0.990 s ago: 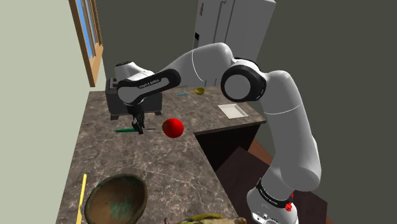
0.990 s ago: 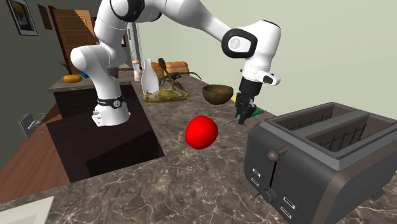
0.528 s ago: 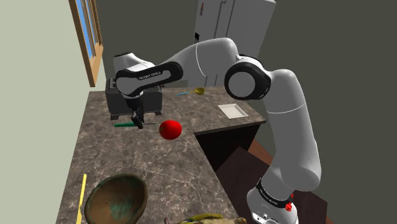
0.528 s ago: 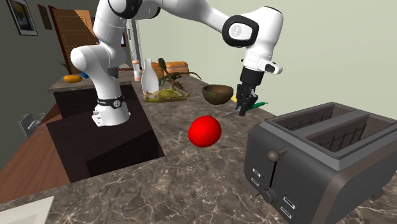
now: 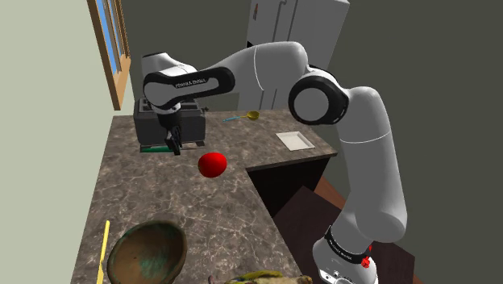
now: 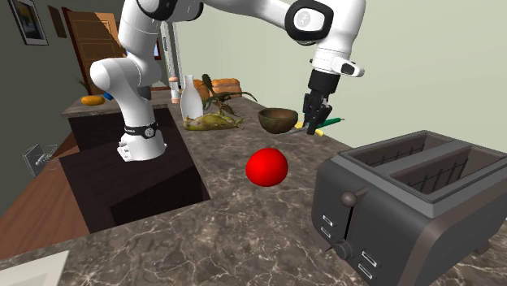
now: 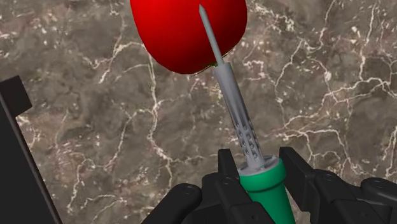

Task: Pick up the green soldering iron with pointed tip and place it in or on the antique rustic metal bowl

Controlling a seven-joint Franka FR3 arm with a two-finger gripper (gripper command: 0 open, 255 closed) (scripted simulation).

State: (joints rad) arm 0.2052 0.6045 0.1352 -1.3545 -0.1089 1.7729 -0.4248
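Observation:
My gripper (image 7: 262, 186) is shut on the green soldering iron (image 7: 264, 191), clasping its green handle. The grey shaft and pointed tip (image 7: 219, 60) stick out ahead of the fingers. In the shoulder view the gripper (image 5: 174, 146) holds the iron (image 5: 152, 149) level, above the counter and in front of the toaster. In the second exterior view the gripper (image 6: 315, 123) hangs beside the brown metal bowl (image 6: 278, 119), the iron's green handle (image 6: 331, 123) pointing away from it. The bowl (image 5: 147, 252) stands at the counter's near end in the shoulder view.
A red ball (image 5: 213, 164) (image 6: 267, 166) lies on the marble counter (image 5: 209, 206) below the iron's tip. A black toaster (image 6: 410, 195) (image 5: 168, 121) stands behind the gripper. A yellow stick (image 5: 105, 246) lies by the bowl. A white bottle (image 6: 189, 101) and a spoon (image 5: 247, 116) stand farther off.
The gripper has risen off the counter with the soldering iron. The red ball has rolled a little to the shoulder view's left.

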